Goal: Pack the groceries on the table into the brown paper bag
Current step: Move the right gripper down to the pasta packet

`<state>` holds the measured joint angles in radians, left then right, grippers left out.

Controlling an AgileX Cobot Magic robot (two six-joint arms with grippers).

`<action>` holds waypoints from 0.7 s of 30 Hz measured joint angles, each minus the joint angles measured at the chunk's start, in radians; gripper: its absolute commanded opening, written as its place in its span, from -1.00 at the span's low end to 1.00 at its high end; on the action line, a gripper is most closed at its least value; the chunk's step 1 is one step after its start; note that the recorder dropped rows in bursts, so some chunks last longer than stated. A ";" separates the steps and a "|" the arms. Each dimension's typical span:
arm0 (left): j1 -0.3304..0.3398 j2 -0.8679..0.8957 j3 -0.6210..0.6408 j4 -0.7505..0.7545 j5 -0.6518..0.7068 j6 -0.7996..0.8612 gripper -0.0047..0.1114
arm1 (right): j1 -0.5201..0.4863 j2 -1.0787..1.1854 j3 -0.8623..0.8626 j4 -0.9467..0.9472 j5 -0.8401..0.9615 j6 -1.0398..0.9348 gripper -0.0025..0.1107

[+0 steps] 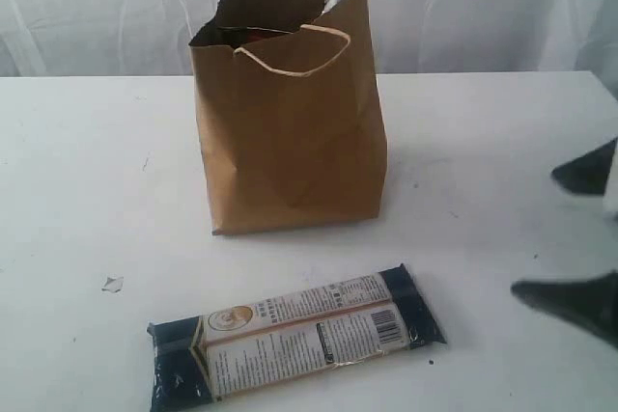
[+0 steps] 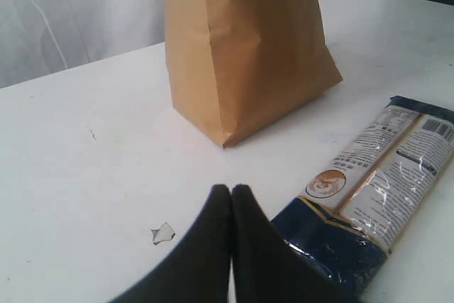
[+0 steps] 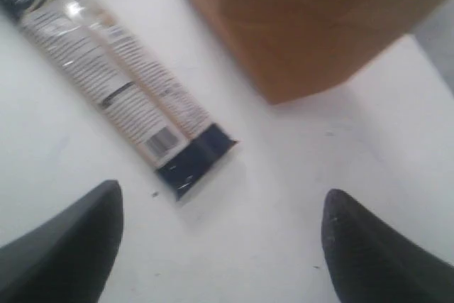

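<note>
Your left gripper [image 2: 230, 188] is clenched, its two black fingers [image 2: 206, 246] pressed flat together with nothing between them. It sits well above the table [image 1: 77, 190], clear of one dark-blue end of the long packet [image 2: 376, 182].

Your right gripper [image 3: 220, 196] stands spread wide and empty. It is at the right edge of the exterior view, apart from the packet's other end, with bare tabletop between its tips.

The packet lies flat, label side up. Its long axis runs left to right in the exterior view, with the right end angled slightly toward the paper bag [image 1: 290, 132]. Both ends are dark blue and the middle is a pale panel of small print, too fine to read. You can make out a round cream emblem [image 1: 232, 317] near the left end and a barcode [image 1: 386, 325] near the right, but no brand name.

The bag stands upright behind the packet and clear of it, its mouth open and its cream loop handles [image 1: 294, 55] up. Something pale and something red show inside the rim, unidentifiable.

A small scrap [image 1: 113, 284] lies on the table to the left of the packet.
</note>
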<state>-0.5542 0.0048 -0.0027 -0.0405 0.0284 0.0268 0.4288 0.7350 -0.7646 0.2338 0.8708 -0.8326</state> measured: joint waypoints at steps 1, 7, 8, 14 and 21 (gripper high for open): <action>0.000 0.000 0.000 0.000 0.000 0.000 -0.92 | 0.000 0.019 0.000 0.038 0.040 -0.067 0.31; 0.000 0.000 0.000 0.000 0.000 0.000 -0.92 | 0.053 0.187 0.002 0.212 0.067 -0.315 0.31; 0.000 0.000 0.000 0.000 0.000 0.000 -0.92 | 0.070 0.225 -0.001 0.232 0.052 -0.335 0.31; 0.000 0.000 0.000 0.000 0.000 0.000 -0.92 | 0.168 0.458 -0.080 0.303 0.032 -0.362 0.31; 0.000 0.000 0.000 0.000 0.000 0.000 -0.92 | 0.255 0.709 -0.221 0.219 0.032 -0.364 0.31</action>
<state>-0.5542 0.0048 -0.0027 -0.0405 0.0284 0.0268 0.6837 1.4438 -0.9856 0.4524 0.9027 -1.1963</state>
